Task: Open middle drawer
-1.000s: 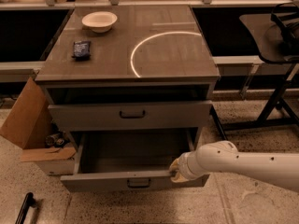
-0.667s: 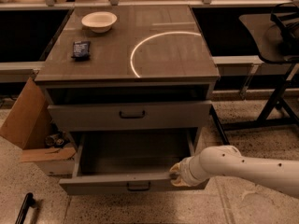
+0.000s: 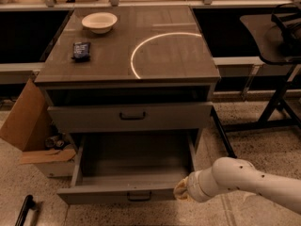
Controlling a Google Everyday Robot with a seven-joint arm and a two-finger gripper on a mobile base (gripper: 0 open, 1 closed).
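At the lower right of the frame, the gripper [image 3: 181, 191] sits at the right front corner of the middle drawer [image 3: 108, 195]; I cannot tell whether it is spread or pinching. That drawer is pulled well out, low in the centre. Above it is the upper drawer [image 3: 84, 119]. Farther back, the worktop [image 3: 178, 55] carries a dark packet [image 3: 81, 50] and a white bowl [image 3: 99, 21].

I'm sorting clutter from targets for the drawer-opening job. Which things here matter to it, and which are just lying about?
Job: middle drawer, pulled out; gripper at its front right corner.
Lying about: white bowl and dark packet on the cabinet top; cardboard box beside the cabinet.
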